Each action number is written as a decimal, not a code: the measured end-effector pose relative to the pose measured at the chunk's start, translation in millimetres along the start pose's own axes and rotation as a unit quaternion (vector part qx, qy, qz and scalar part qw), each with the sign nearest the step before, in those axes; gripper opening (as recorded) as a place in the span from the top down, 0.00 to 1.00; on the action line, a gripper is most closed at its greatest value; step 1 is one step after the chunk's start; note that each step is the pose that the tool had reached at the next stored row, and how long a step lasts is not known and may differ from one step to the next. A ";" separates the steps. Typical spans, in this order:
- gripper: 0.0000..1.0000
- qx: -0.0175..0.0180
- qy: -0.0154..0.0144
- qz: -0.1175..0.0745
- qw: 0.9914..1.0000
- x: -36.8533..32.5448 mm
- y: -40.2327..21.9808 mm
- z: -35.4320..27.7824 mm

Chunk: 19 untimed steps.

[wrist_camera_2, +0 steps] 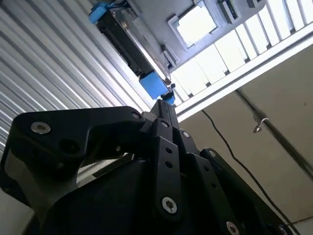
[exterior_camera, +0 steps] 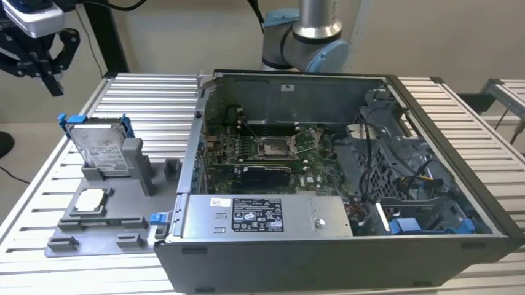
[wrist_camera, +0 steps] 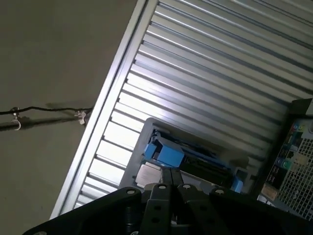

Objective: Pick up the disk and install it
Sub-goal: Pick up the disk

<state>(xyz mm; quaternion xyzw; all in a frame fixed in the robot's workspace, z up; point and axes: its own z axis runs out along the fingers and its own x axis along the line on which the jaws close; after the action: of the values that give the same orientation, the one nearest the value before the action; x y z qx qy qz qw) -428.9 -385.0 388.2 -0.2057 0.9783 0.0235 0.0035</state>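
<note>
The disk (exterior_camera: 102, 146) is a silver drive with a white label in a blue bracket. It stands on edge in a slot of the grey holder (exterior_camera: 123, 184), on the slatted table at the exterior view's left. My gripper (exterior_camera: 55, 88) hangs well above and behind it, off the table's far left corner, with its fingers closed together and nothing between them. In both wrist views the closed black fingertips (wrist_camera_2: 167, 101) (wrist_camera: 171, 173) point toward the disk (wrist_camera_2: 128, 43) (wrist_camera: 182, 155) far below, and its blue bracket ends show.
A small square silver chip (exterior_camera: 90, 200) lies on the same grey holder in front of the disk. The open computer case (exterior_camera: 189, 184) stands to the exterior view's right, with a motherboard, a grey power supply box (exterior_camera: 262, 216) and a drive bay with blue clips (exterior_camera: 426, 224).
</note>
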 end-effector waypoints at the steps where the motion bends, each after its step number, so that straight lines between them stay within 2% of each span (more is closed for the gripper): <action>1: 1.00 0.000 0.000 -0.010 1.000 0.0 0.0 0.0; 4: 1.00 0.000 0.002 -0.036 0.999 0.0 0.0 0.0; 6: 1.00 0.000 0.003 -0.054 0.999 0.0 0.1 0.0; 10: 1.00 -0.001 0.004 -0.091 0.996 0.0 0.0 0.0; 12: 1.00 -0.001 0.005 -0.109 0.994 0.0 0.0 0.0; 15: 1.00 -0.002 0.006 -0.136 0.991 0.0 0.0 0.0; 19: 1.00 -0.002 0.008 -0.172 0.985 0.0 0.0 0.0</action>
<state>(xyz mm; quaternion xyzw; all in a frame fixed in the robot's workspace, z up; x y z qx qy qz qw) -429.0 -385.0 388.2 -0.3707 0.9285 0.0230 -0.0006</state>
